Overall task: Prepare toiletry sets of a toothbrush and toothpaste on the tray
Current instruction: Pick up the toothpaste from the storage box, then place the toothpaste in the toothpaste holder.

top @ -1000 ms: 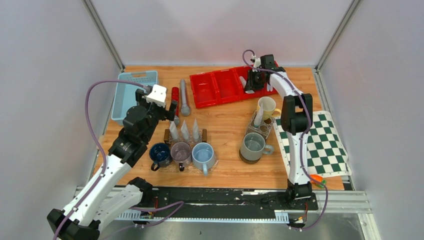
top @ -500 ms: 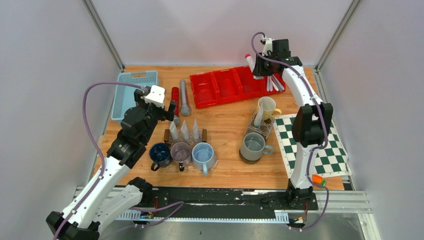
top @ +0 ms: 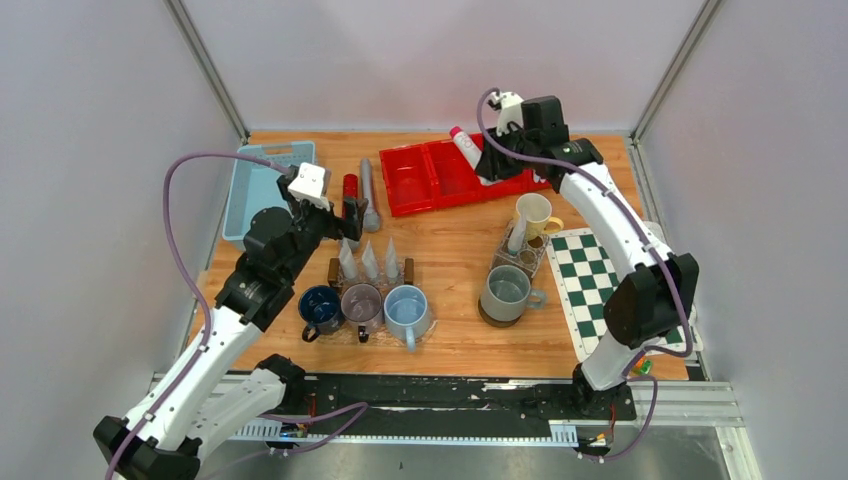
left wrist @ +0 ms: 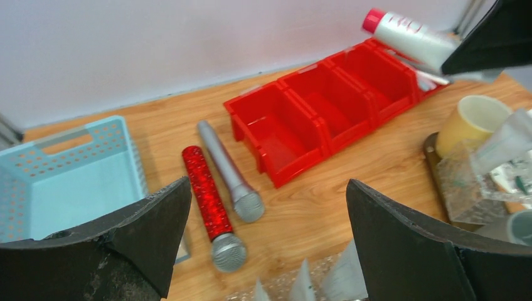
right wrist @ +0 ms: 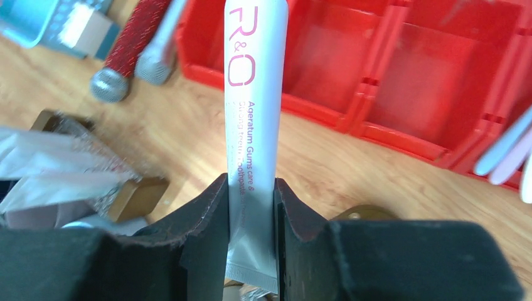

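White glossy toothpaste (right wrist: 256,94), flat-crimped tail, pinched in right gripper (right wrist: 251,195).

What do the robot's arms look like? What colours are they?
The left arm and right arm are white tubes joined by chunky black joints. A purple cable loops along each one. A small white box sits near each wrist. The left tool and right tool each have two thick black fingers with rough, worn edges.
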`<state>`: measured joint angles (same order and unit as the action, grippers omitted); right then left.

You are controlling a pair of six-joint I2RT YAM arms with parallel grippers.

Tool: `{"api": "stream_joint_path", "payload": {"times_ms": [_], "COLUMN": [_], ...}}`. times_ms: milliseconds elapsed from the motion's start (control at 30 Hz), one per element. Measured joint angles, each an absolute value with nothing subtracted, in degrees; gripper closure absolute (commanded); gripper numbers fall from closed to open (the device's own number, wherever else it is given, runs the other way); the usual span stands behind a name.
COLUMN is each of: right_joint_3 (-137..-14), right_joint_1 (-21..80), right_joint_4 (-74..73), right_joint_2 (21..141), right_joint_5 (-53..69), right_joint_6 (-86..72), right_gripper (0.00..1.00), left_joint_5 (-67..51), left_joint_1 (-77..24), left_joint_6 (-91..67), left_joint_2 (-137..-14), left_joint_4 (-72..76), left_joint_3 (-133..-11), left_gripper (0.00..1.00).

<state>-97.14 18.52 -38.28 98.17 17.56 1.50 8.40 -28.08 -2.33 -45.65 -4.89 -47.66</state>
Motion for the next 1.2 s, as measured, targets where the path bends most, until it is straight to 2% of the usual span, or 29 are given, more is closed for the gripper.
{"api": "stream_joint_path", "payload": {"times_ms": [333,700,900,1200], "right_joint_3": [-88.2,-82.1,-80.9,-79.4], "right_joint_1": [30.2,36.0,37.1,37.1], "right_joint_4": [-37.1,-35.2,-33.1,-30.4], "right_joint_2": [88.9,82.4,80.7,79.5], "right_joint_5": [20.0,23.7,25.3,27.0], "right_joint_6": [5.0,7.3,8.1,8.2], "right_gripper": [0.88,0.89,0.89,0.9], "left_joint_5": [0.0,-7.0,-12.3,-21.3], "left_joint_1": [-28.1,-26.7,-24.0,-21.3], "left_joint_6": [-14.7,-24.0,-29.8,-39.0], "left_joint_2": [-48.5,-54.4,-57.3,-59.6], "left_joint_4": [-3.5,-2.3,0.3,6.7], "left_joint_3": [-50.8,-55.1,-55.1,-54.4], "left_gripper": [0.0,0.01,0.05,0.17]}}
